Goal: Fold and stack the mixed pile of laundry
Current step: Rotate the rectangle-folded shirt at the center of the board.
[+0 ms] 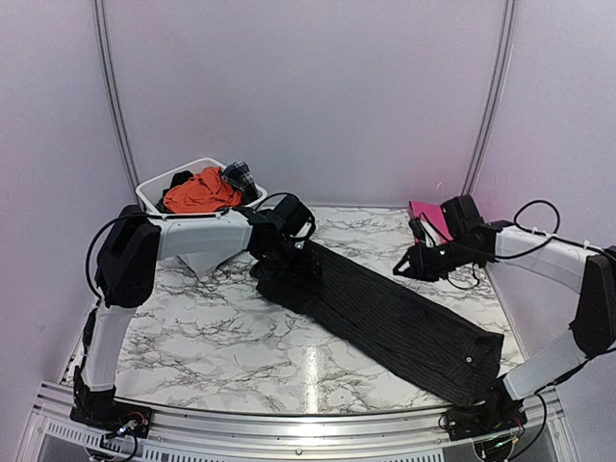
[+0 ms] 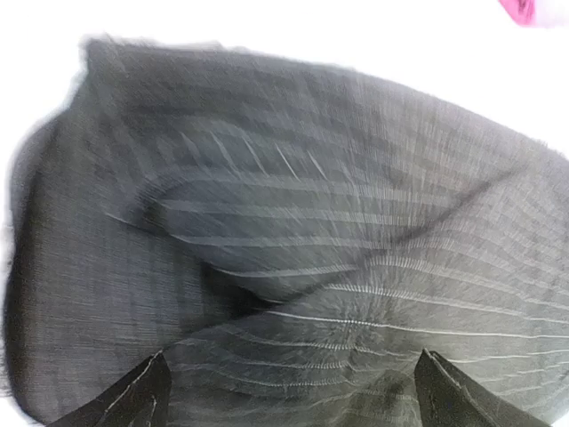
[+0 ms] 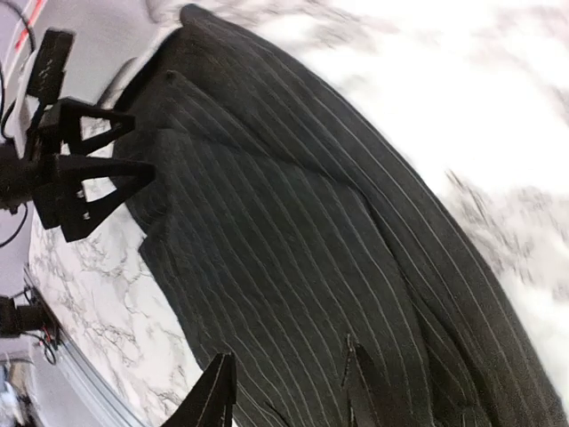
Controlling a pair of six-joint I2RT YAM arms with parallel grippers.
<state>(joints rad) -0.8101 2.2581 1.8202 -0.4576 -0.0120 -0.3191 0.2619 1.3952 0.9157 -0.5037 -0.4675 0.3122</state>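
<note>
**A:** Where are the black pinstriped trousers (image 1: 385, 318)?

**B:** Flat on the marble worktop (image 1: 192, 337), stretched in 1 long diagonal band from rear left to near right. I'd judge they are laid out that way so they can be folded end over end.

**A:** And the left pincer (image 2: 293, 400)?

**B:** Right over the trousers' rear-left end, where the cloth bunches into creases. Its 2 fingers stand wide with nothing between them and the fabric directly below. The view is too blurred to tell whether the tips touch it.

**A:** The right pincer (image 3: 284, 396)?

**B:** Partly open and holding nothing. It hangs near the trousers' far long edge, about midway along.

**A:** The rest of the pile?

**B:** The orange garment (image 1: 197, 192) and the plaid piece (image 1: 239, 176) sit in the white tub (image 1: 149, 192) at rear left. The magenta cloth (image 1: 430, 217) lies rear right, behind the right arm. They are probably kept aside so 1 garment gets folded at a time.
</note>
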